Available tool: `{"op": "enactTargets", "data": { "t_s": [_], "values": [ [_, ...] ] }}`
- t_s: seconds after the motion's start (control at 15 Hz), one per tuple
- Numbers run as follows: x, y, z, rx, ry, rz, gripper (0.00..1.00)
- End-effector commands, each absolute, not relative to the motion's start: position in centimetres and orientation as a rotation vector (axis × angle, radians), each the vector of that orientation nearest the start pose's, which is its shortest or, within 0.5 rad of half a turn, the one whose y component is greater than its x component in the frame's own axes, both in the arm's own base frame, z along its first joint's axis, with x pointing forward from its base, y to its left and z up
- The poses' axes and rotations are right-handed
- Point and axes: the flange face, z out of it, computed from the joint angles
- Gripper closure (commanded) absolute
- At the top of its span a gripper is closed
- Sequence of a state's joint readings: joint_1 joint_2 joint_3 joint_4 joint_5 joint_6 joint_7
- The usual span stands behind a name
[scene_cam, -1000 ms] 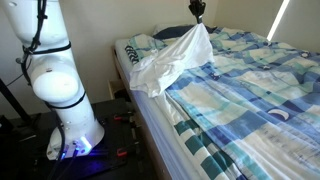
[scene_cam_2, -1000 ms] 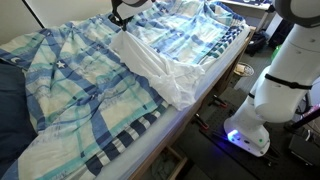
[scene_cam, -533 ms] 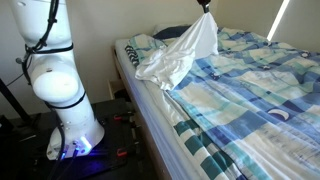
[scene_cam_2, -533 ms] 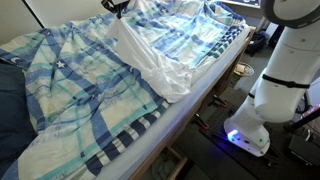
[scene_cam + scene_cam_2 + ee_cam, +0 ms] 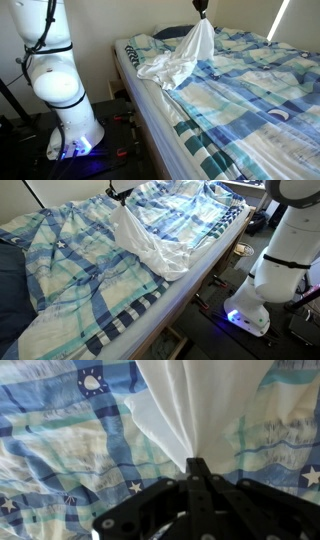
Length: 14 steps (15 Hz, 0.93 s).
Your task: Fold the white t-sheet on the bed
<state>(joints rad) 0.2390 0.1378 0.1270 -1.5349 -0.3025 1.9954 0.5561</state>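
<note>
- The bed (image 5: 250, 90) stands against a plain wall.
- The white t-sheet (image 5: 178, 62) hangs up from the bed's edge nearest the robot base (image 5: 65, 110).
- The gripper (image 5: 203, 10) has its fingers pinched tight on the garment's top.
- A dark pillow (image 5: 8, 290) lies at a far corner of the bed.

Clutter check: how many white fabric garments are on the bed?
1: the wrinkled white fabric t-sheet, pinched by the black gripper, lower end bunched near the edge of the blue patchwork bed. No others show.
</note>
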Motion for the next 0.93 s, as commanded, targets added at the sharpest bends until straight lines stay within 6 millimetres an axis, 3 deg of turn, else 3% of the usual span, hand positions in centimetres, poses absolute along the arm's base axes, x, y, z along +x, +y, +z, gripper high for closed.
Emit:
{"op": "enactTargets", "data": {
  "t_s": [0.0,0.53,0.87],
  "values": [
    [54.7,19.2,59.0,-3.209,0.212,-0.6,1.0],
    [42.7,19.0,56.2,-3.308,0.226,-0.467,1.0],
    [36.6,18.6,56.1,-3.364,0.224,-0.417,1.0]
  ]
}}
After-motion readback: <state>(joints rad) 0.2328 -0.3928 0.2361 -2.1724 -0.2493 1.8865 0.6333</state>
